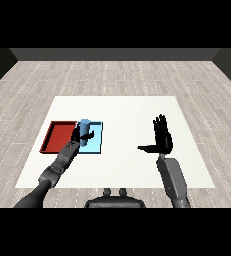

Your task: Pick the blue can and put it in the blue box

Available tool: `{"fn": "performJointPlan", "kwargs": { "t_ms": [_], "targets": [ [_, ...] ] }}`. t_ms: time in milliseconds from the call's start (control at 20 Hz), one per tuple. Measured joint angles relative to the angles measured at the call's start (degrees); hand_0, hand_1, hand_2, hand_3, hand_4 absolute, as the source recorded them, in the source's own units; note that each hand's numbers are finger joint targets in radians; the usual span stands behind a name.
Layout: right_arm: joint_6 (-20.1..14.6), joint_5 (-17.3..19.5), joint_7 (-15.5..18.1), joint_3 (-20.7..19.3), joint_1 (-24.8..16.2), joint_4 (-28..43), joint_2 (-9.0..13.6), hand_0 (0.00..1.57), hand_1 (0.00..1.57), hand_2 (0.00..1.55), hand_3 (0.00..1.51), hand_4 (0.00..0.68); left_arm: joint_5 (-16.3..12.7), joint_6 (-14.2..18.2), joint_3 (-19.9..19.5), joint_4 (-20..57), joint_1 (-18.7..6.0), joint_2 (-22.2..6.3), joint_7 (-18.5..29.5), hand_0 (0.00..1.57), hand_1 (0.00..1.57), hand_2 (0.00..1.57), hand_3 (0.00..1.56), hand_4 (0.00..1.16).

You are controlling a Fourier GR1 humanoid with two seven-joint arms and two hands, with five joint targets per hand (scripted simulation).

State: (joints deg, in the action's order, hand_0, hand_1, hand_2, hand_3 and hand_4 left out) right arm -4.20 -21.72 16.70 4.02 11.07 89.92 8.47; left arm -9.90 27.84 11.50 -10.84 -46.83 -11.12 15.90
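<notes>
left hand (79, 135) curled round blue can (84, 126), over blue tray (95, 145).

Bare test room — a white table (137, 110) stands on pale wood-plank flooring (112, 75), with a dark wall (112, 54) beyond the table's far edge. No furnishings visible around the table.

I see the blue can (85, 125) upright over the light blue tray (96, 142), my left hand (78, 135) curled round it.
</notes>
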Motion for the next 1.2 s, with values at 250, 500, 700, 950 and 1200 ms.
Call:
{"fn": "performJointPlan", "kwargs": {
  "t_ms": [250,500,700,950,1200],
  "targets": [
    [1.3,-1.8,-0.8,-2.0,0.7,-0.9,0.7,0.00,0.00,0.00,0.00,0.000,-2.2,0.4,-3.5,4.0,-0.6,1.3,-0.1,0.58,0.58,0.59,0.51,0.54],
    [3.0,-3.0,-0.5,-3.3,0.4,-0.6,1.3,0.00,0.00,0.00,0.00,0.000,-0.1,0.3,-2.4,8.0,-2.1,1.4,-3.8,0.00,0.00,0.00,0.00,0.00],
    [2.4,-1.9,-1.1,-2.8,0.1,1.3,1.3,0.00,0.00,0.00,0.00,0.000,0.5,3.2,-2.5,8.5,-2.2,1.0,-4.0,0.00,0.00,0.00,0.00,0.00],
    [2.5,-1.3,-0.9,-2.6,-0.4,2.0,1.0,0.00,0.00,0.00,0.00,0.000,-1.3,7.0,-5.0,5.7,-1.7,0.7,0.1,0.00,0.00,0.00,0.00,0.00],
    [2.6,-0.3,-0.4,-2.2,-0.8,2.1,1.1,0.00,0.00,0.00,0.00,0.000,-5.1,3.5,-8.9,-5.3,-1.4,0.5,13.7,0.00,0.00,0.00,0.00,0.00]
  ]
}}
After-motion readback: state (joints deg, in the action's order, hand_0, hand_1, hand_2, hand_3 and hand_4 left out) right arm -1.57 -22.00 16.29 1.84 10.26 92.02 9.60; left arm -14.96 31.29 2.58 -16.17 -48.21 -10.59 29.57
